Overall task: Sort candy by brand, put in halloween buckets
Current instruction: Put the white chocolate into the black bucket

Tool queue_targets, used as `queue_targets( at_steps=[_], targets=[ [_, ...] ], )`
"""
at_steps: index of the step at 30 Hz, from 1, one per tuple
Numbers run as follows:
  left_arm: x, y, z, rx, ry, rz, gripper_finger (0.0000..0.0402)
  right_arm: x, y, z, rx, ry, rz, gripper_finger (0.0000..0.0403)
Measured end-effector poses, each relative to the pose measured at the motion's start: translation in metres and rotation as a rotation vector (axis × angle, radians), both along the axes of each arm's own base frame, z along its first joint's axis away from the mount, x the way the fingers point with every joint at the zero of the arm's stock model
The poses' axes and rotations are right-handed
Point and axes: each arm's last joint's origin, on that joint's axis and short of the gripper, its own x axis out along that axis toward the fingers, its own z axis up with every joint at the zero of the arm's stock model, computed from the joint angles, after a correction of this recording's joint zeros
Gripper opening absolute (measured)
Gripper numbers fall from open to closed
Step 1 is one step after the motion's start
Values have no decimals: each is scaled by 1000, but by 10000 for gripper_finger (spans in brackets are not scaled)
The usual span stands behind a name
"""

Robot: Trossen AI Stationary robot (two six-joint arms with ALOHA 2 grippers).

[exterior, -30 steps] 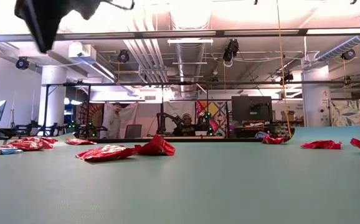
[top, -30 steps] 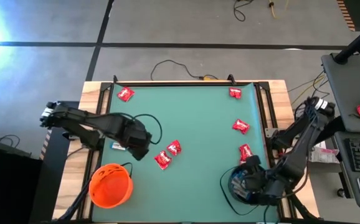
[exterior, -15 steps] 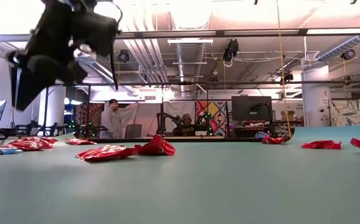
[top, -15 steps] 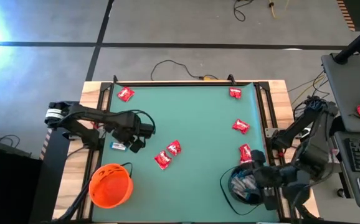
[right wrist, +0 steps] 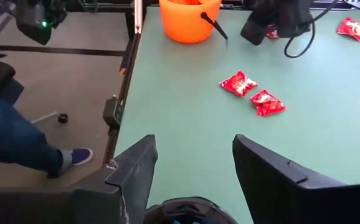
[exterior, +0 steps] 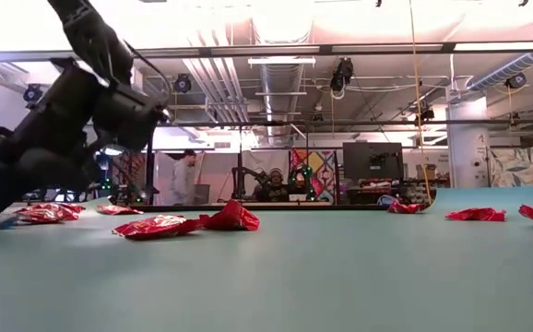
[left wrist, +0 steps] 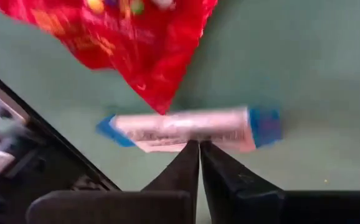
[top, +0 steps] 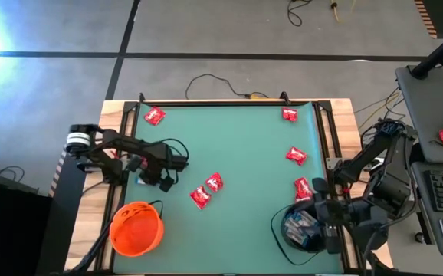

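A blue-and-white candy (left wrist: 167, 127) lies on the green mat by the table's left edge, beside a red candy (left wrist: 124, 43). My left gripper (left wrist: 198, 145) points down at it, shut, its tips at the wrapper's long edge; it also shows from above (top: 151, 179). The orange bucket (top: 137, 228) stands at the near left. The black bucket (top: 300, 228), with blue-and-white candy inside, stands at the near right. My right gripper (right wrist: 192, 168) hangs open above its rim (right wrist: 189, 213). Two red candies (top: 206, 189) lie mid-table. My left gripper meets the blue-and-white candy at the middle of one long edge (left wrist: 195, 138), its shut fingers slanting down from above and lying across the wrapper. The tips cover the place of contact, so a pinch of the edge cannot be told from a press. The candy lies flat on the mat.
More red candies lie at the far left corner (top: 154, 116), the far right corner (top: 289, 114) and along the right side (top: 296, 156), (top: 302, 186). The mat's far middle is bare. People stand in the room beyond the table (exterior: 185, 175).
My left gripper has come down and toward the table's left edge, tipping steeply downward onto the blue-and-white candy. My right gripper has risen from the black bucket's mouth to a place above it. The candies on the mat have kept still.
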Motion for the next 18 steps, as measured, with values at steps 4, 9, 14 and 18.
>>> queue_targets(
  at_steps=[4, 9, 14, 18],
  targets=[
    [6, 0, -9, 4, 15, 30, 6, -1, -1, -1, -19, 11, -1, 203],
    [41, 0, -2, 53, -122, -6, 1, -2, -6, -5, -98, 0, -44, 203],
    [104, -1, 22, 189, -485, -125, 0, -3, -12, -7, -163, 9, -72, 203],
    [148, -2, 60, 183, -769, -223, 0, -2, -17, -9, -193, 30, -85, 203]
  ],
)
